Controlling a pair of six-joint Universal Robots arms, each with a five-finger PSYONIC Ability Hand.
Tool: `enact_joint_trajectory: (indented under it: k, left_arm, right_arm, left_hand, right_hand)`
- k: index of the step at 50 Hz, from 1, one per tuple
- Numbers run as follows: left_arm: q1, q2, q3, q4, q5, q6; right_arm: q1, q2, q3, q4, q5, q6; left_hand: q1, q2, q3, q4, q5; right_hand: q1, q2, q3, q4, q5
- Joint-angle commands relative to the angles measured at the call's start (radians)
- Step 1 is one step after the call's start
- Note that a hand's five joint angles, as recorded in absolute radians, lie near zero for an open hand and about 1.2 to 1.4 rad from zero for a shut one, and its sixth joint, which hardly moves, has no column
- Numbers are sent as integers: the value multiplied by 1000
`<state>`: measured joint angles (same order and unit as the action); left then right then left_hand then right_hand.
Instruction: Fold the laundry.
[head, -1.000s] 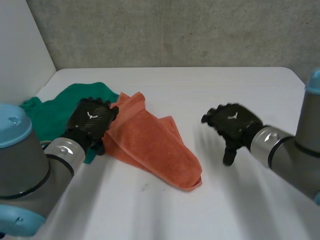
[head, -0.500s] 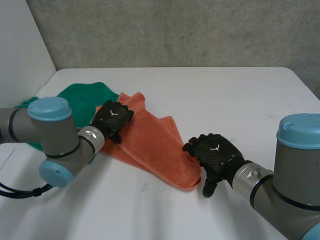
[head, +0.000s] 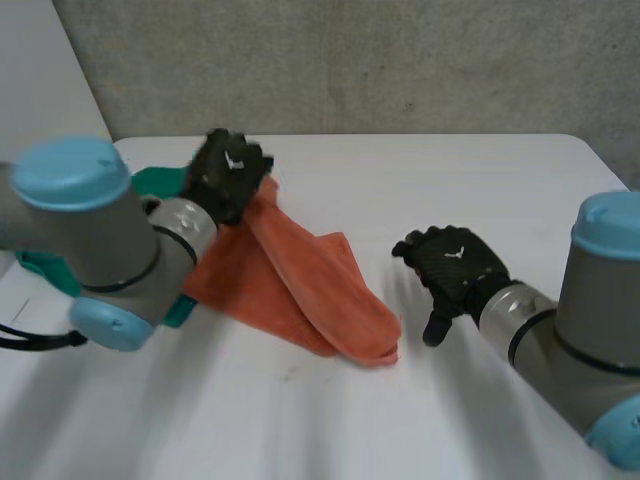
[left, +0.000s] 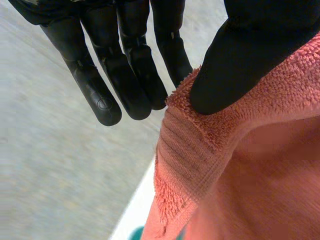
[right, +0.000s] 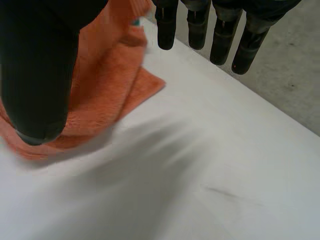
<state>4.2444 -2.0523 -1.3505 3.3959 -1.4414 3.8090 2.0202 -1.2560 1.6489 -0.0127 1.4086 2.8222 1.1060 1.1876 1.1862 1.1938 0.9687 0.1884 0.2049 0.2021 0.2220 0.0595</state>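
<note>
Towel (head: 300, 272) is pinched at its corner by left hand (head: 228, 172) beside green cloth (head: 158, 181); right hand (head: 452, 265) hangs loose-fingered nearby.

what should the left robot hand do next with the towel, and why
Probably carry that corner over toward the near end: the left robot hand pinches the lifted far corner of the towel, and the right robot hand hovers open beside the near end.

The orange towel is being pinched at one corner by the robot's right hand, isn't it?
Not quite: it is the left hand that pinches the orange towel at one corner, thumb against fingers, as the left wrist view shows. The right hand is open beside the towel and holds nothing.
</note>
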Motion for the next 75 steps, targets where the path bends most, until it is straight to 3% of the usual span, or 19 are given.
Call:
enact_joint_trajectory:
  k: [1,6,14,22,28,32,33,36,40,44,49,53,57,66,75]
  left_arm:
    - [-18,233,-73,-7,-5,1]
    - [-11,365,-82,-32,-22,1]
    - [-14,457,-81,-78,-30,3]
    - [-8,500,-78,-95,-39,1]
    - [-11,512,-67,-104,-77,1]
    - [-9,520,-61,-104,-91,1]
    - [-9,521,-59,-104,-91,1]
    - [-9,523,-55,-101,-93,1]
    - [2,528,-42,-99,-105,1]
    - [17,532,-36,-99,-129,1]
    - [32,561,-45,-112,-146,0]
    - [34,589,-68,-154,-152,-15]
    - [35,590,-96,-229,-152,-38]
    - [74,528,-151,-353,-142,-112]
    - [69,181,0,-291,-140,-127]
  right_arm:
    - [-32,56,-139,147,-14,0]
    - [-37,124,-231,259,-80,0]
    - [-20,217,-310,238,-175,63]
    - [81,389,-441,186,-154,322]
    - [101,501,-540,165,-125,425]
    - [132,529,-555,155,-109,450]
    - [135,526,-555,152,-86,456]
    - [135,511,-564,145,-45,457]
    - [132,391,-564,132,7,435]
    - [68,201,-548,125,10,318]
    - [-64,-21,-534,149,23,-12]
    - [-86,-155,-535,215,38,-229]
    - [-94,-223,-537,299,67,-325]
    - [-81,-162,-489,451,79,-432]
    - [-71,88,-567,406,105,-484]
  left_hand:
    - [290,209,210,202,253]
    - [290,209,210,202,253]
    - [290,209,210,202,253]
    - [290,209,210,202,253]
    - [290,209,210,202,253]
    - [290,209,210,202,253]
    - [290,209,210,202,253]
    - [290,209,210,202,253]
    - [290,209,210,202,253]
    - [290,209,210,202,253]
    - [290,209,210,202,253]
    - [290,209,210,202,253]
    - [290,209,210,202,253]
    - [290,209,210,202,253]
    - [290,209,210,202,253]
  right_hand:
    - [-14,-30,-28,-48,-60]
    - [-14,-30,-28,-48,-60]
    - [-14,-30,-28,-48,-60]
    - [-14,-30,-28,-48,-60]
    - [-14,-30,-28,-48,-60]
    - [309,293,296,276,264]
    - [598,582,585,565,553]
    - [1163,1146,1149,1129,1117]
    - [1208,1191,1194,1174,1162]
    - [1208,1191,1194,1174,1162]
    - [1208,1191,1194,1174,1162]
    - [1208,1191,1194,1174,1162]
    - [1208,1191,1194,1174,1162]
    - [1208,1191,1194,1174,1162]
    - [1208,1191,1194,1174,1162]
